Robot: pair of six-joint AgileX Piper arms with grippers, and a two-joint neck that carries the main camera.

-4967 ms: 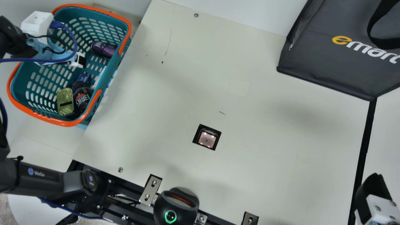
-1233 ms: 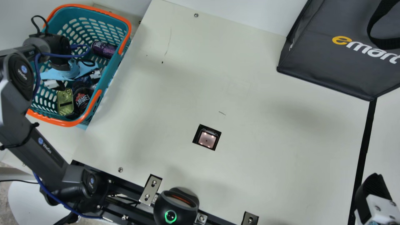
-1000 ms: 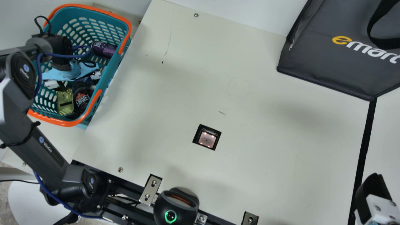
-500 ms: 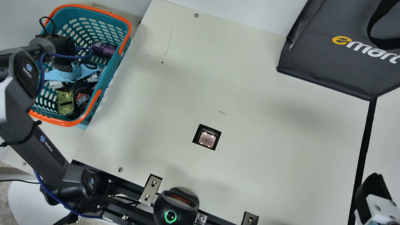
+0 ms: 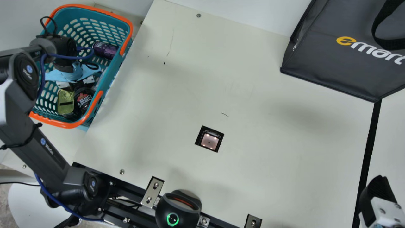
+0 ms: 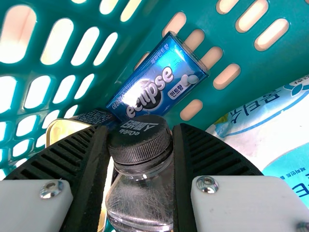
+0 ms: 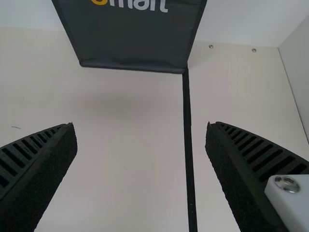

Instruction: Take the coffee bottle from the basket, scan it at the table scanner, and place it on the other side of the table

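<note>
Bottle [image 5: 84, 99] is in the basket [image 5: 121, 69], and the left gripper [image 5: 75, 85] is clamped on it up by its black cap. A white wall [image 5: 126, 5] is behind the basket. Next to the basket is the big cream table [image 5: 269, 164], with a few small dark marks on top. The scanner [image 5: 209, 141] is set in the table, well apart from the basket, and it has little lights. Farther from the basket, a black strip [image 5: 368, 155] runs down the table. The right gripper [image 5: 378, 190] is far from the basket, near that strip, and its two fingers are wide apart.

The basket is green with an orange rim. Inside its near end, a gold tin [image 5: 65, 102] is close beside the bottle. A blue box [image 6: 160, 79] and a white and blue pack [image 6: 275, 130] are in the basket too. A purple can [image 5: 105, 50] lies toward the basket's far end. Way across the table from the basket is a dark bag [image 5: 329, 66] with a black handle.
</note>
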